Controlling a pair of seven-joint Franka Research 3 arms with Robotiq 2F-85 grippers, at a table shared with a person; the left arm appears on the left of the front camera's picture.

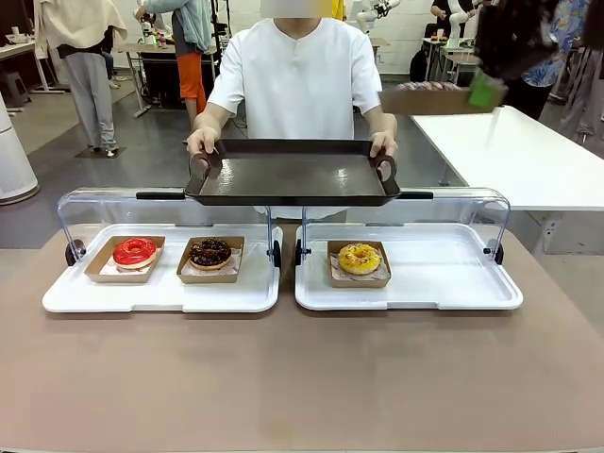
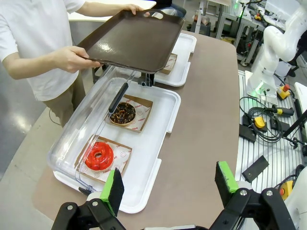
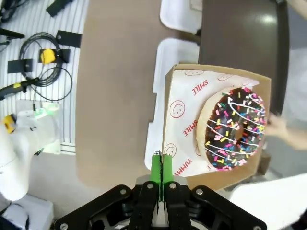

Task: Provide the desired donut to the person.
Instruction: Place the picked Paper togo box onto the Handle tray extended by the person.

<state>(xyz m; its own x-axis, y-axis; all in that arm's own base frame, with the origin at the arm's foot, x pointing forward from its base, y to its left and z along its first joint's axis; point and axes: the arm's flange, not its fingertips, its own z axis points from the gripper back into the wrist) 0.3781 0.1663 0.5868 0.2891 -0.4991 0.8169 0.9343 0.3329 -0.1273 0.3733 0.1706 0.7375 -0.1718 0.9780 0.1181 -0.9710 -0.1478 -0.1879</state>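
Left gripper (image 2: 170, 182) hangs wide open and empty above the table (image 2: 201, 120) edge, near the red donut (image 2: 99, 155) and chocolate donut (image 2: 122, 112); at centre, the person (image 1: 297, 75) holds a dark tray (image 1: 293, 175) level, a hand at each handle; at right, the right gripper (image 3: 161, 160), fingers pinched shut on the box (image 3: 216, 72) edge, holds the sprinkled donut (image 3: 235, 127) aloft near the tray; a good delivery likely means keeping the box level and seating it fully on the tray before release.
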